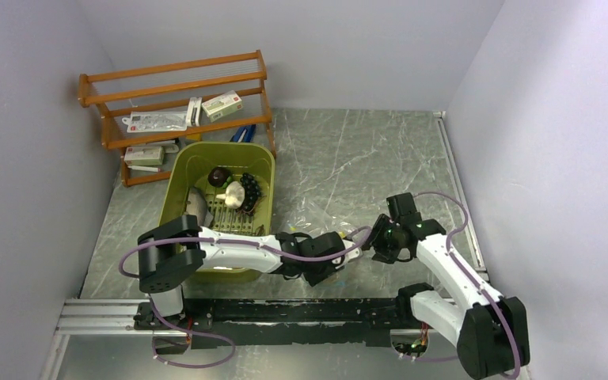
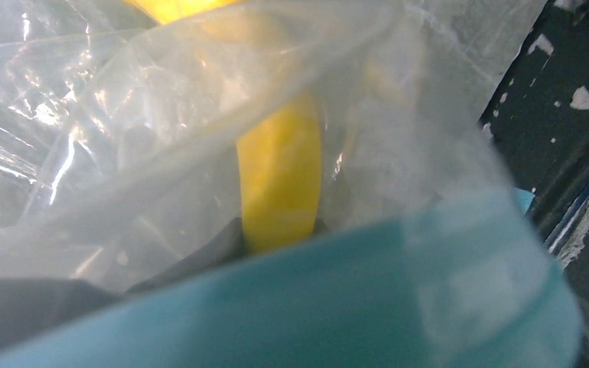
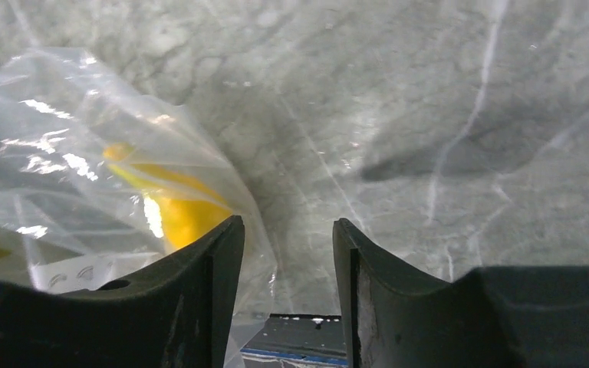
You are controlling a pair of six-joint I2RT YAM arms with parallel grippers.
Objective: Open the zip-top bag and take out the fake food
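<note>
The zip-top bag lies crumpled between my two grippers. In the left wrist view the bag presses against the camera, its teal zip strip across the bottom. The yellow banana is inside it, with dark fingers tight on either side. My left gripper looks shut on the banana. My right gripper is open, with the bag's edge and the banana by its left finger. A brown piece, mushroom, grapes and fish lie in the bin.
A yellow-green bin stands left of the bag, under my left arm. A wooden rack with packets and boxes stands at the back left. A black strip runs along the table's near edge. Walls close in on three sides.
</note>
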